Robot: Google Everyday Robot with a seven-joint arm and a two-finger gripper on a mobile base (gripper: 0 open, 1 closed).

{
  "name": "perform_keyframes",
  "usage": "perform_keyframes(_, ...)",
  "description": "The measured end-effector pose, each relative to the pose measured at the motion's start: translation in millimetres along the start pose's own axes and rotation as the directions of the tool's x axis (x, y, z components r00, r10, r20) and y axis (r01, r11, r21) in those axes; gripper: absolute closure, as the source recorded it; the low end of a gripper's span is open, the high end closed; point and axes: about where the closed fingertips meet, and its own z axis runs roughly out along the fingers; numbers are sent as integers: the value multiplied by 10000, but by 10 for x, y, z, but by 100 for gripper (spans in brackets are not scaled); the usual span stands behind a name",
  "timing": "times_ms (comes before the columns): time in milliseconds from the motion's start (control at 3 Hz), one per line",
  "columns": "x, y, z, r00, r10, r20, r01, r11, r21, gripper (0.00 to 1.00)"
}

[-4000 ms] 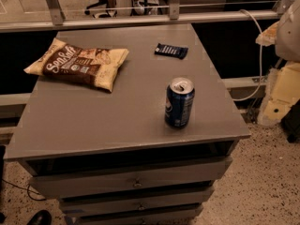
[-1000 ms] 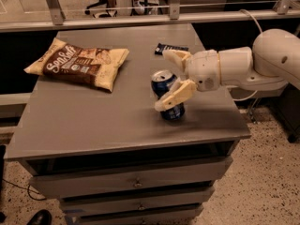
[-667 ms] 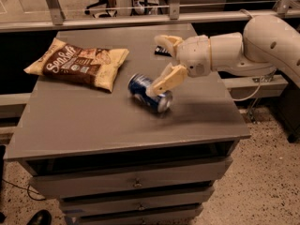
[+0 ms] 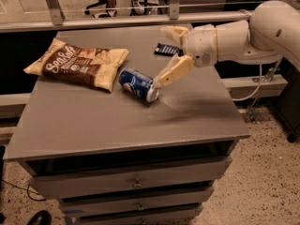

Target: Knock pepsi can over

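The pepsi can (image 4: 138,84) lies on its side near the middle of the grey cabinet top (image 4: 93,121), silver top toward the front right, close to the chip bag. My gripper (image 4: 168,53) is open and empty above the can's right end. One finger (image 4: 174,71) points down toward the can's top and the other finger (image 4: 174,33) reaches toward the back.
A brown and cream chip bag (image 4: 77,63) lies at the left. A small dark flat wrapped bar (image 4: 167,49) lies at the back, partly behind the gripper. The cabinet has drawers (image 4: 136,183) below. A metal railing (image 4: 140,13) runs behind.
The can stood upright at the right front, then was tipped over by the gripper. It now lies on its side and has rolled left toward the chip bag.
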Motion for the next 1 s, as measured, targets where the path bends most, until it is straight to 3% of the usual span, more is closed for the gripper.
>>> perform_keyframes(333, 217, -126, -429, 9985, 82, -538, -69, 9997, 239, 0)
perform_keyframes(667, 434, -301, -1073, 9948, 238, -989, -165, 9971, 739, 0)
perform_keyframes(1000, 588, -473, -1635, 9868, 644, -1487, -428, 9886, 1443, 0)
